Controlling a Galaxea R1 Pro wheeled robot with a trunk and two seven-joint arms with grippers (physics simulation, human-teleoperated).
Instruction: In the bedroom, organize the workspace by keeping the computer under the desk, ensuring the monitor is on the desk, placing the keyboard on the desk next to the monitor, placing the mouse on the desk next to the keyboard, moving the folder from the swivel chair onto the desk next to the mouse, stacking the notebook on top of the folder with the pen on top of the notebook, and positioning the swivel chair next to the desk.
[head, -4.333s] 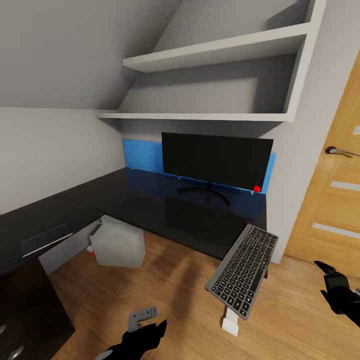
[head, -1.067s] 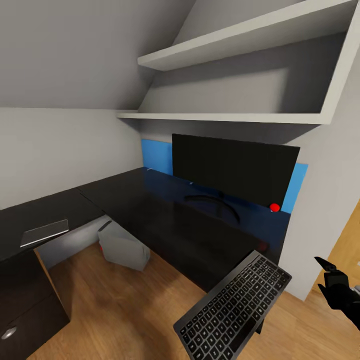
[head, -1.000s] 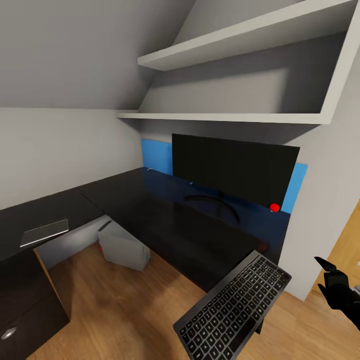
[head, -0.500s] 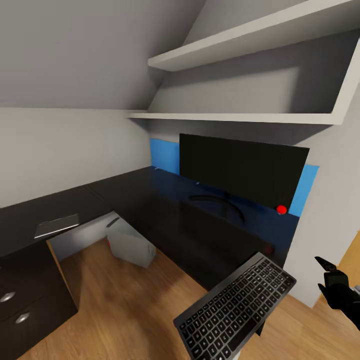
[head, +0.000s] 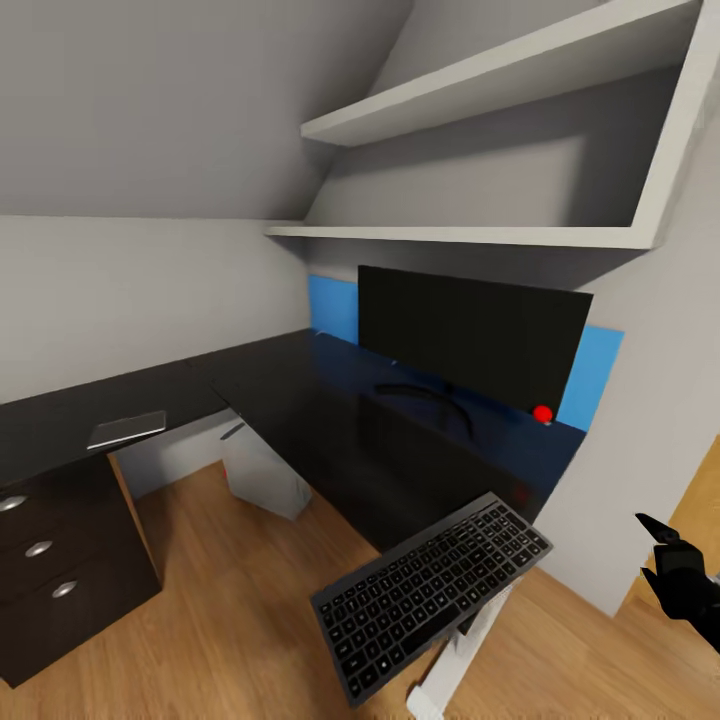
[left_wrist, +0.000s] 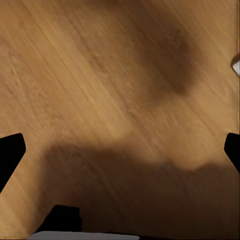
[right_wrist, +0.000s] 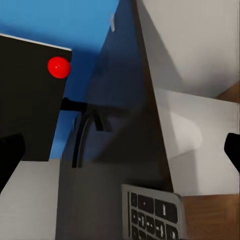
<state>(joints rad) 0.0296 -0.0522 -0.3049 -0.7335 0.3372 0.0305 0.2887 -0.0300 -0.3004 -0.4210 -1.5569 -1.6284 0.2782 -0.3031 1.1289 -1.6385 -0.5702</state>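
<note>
The black monitor (head: 470, 340) stands at the back of the black L-shaped desk (head: 330, 420). The silver-grey keyboard (head: 430, 590) hangs tilted off the desk's front corner, above the white leg (head: 450, 670); what bears it is hidden. Its corner (right_wrist: 150, 210) and the monitor (right_wrist: 30, 100) appear in the right wrist view. The pale computer (head: 265, 475) sits under the desk. A thin flat notebook (head: 127, 428) lies on the left wing. My right gripper (head: 680, 580) hovers open, right of the keyboard. My left gripper (left_wrist: 120, 150) is open over the wood floor.
A black drawer block (head: 50, 570) with round knobs fills the left. White shelves (head: 480, 235) hang low over the monitor, with a blue wall panel (head: 335, 305) behind it. A wooden door (head: 700, 500) is at the far right. Wood floor (head: 230, 600) lies open before the desk.
The camera has shifted, so the drawer block now shows more fully at the left. The keyboard sits lower and further left in the picture. The right gripper keeps its place.
</note>
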